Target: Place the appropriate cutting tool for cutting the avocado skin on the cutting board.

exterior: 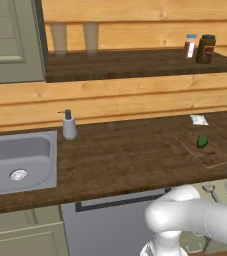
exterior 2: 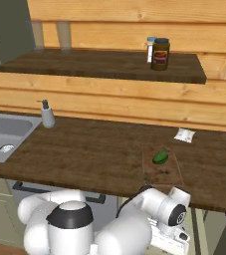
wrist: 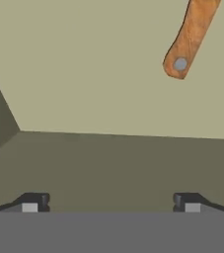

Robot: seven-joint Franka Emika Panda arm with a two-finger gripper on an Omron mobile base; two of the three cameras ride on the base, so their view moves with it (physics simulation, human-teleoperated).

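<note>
The spread gripper [wrist: 111,202] faces a drawer floor; the knife's wooden handle [wrist: 190,37] lies beyond, right: light, stiff, best pinched mid-handle, away from any blade

Setting: domestic kitchen. Evidence: dark wooden countertop [exterior: 120,155] with inset steel sink [exterior: 17,160], soap dispenser [exterior: 69,125], wood-plank wall, shelf [exterior 2: 104,64] holding jars [exterior 2: 160,53], cabinets below, cutting board [exterior 2: 162,167].
</note>
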